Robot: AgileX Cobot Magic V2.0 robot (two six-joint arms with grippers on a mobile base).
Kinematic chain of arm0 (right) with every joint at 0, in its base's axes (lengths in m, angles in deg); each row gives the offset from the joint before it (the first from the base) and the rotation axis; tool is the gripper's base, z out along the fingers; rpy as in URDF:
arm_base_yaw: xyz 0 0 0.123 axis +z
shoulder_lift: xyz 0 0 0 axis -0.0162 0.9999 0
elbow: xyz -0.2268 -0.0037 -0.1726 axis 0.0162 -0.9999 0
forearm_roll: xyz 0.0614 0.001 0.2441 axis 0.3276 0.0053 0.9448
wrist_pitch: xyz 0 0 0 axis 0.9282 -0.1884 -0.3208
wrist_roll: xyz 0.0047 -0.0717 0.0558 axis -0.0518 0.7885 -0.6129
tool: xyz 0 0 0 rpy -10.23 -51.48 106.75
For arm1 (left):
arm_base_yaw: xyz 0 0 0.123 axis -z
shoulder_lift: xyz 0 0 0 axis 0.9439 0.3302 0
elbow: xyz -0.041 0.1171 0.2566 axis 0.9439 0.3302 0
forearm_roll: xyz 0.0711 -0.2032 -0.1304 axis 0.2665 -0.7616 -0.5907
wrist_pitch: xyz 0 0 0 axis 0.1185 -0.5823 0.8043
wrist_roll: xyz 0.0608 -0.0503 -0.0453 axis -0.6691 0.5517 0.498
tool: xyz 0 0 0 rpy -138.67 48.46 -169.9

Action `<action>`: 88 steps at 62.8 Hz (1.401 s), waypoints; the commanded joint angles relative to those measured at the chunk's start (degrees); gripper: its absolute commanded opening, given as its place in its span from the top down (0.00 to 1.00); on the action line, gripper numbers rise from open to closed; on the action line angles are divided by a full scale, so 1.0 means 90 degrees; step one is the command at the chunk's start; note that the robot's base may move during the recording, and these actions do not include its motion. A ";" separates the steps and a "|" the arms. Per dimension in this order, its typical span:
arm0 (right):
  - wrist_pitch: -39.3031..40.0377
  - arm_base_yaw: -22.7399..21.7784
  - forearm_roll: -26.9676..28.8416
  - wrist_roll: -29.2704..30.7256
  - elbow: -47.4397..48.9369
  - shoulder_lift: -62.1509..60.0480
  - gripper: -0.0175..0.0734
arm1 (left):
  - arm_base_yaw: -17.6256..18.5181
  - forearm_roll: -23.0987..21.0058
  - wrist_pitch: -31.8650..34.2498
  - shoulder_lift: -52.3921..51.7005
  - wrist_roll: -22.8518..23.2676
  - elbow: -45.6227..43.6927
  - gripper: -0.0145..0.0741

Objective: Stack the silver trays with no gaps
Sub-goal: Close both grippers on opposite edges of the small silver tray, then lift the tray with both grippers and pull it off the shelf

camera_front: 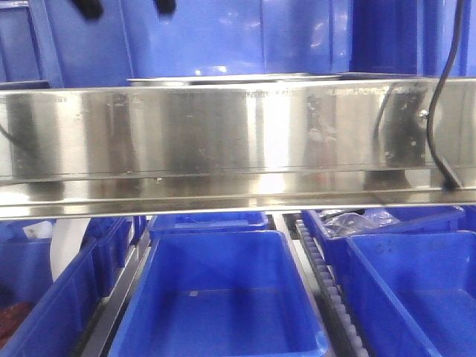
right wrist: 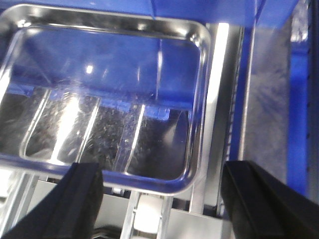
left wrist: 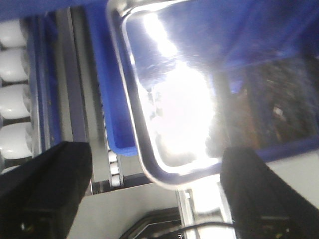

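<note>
Two black fingers (left wrist: 45,189) of the left end effector (left wrist: 154,149) stand far apart at the bottom corners of the left wrist view. The jaws are spread wide and nothing is gripped between them. Just beyond the fingertips lies a silver tray (left wrist: 174,99), its floor washed out by a strong glare. Its rounded near corner pokes out over the rim of a blue bin (left wrist: 117,144). Left of that bin run grey metal rails (left wrist: 75,74) and, at the frame edge, a column of white rollers (left wrist: 12,74). A black cable (left wrist: 199,226) crosses the bottom of the view.

The right end effector (right wrist: 162,169) is likewise wide open and empty, with its dark fingers (right wrist: 70,204) at the lower corners of the right wrist view. The near rim of a silver tray (right wrist: 99,99) lies just past the tips, apart from both fingers. This pan sits level, rounded corners and thin flat rim in plain sight, its floor mirroring blue and bright streaks. Whether it is the same pan the left wrist sees cannot be told. A bright steel strip (right wrist: 219,99) runs beside its right rim, and a blue bin wall (right wrist: 199,10) rises behind it.

From the front camera, a long steel shelf rail (camera_front: 238,141) spans the frame. A thin tray rim (camera_front: 245,77) shows just above it, in front of more blue bins. An empty blue bin (camera_front: 223,297) sits below, and a black cable (camera_front: 439,97) hangs down at the right.
</note>
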 commanded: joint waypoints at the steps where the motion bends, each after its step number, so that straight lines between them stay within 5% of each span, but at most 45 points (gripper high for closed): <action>1: 0.0324 -0.0097 -0.0104 -0.0135 0.0222 -0.0088 0.17 | 0.0008 0.0142 0.0251 -0.0102 0.0261 -0.0250 0.35; 18: 0.0471 -0.0339 -0.0098 -0.0129 0.0222 0.0438 0.17 | -0.0155 0.0052 0.0370 0.0284 0.0758 -0.0250 0.35; 40: 0.0995 -0.0407 -0.0063 0.0208 0.0222 0.0732 0.17 | -0.0430 -0.0288 0.0582 0.0429 0.0756 -0.0250 0.35; 88: 0.0958 -0.0407 0.0132 0.0224 0.0222 0.1131 0.17 | -0.0498 -0.0170 0.0796 0.0439 0.0756 -0.0237 0.35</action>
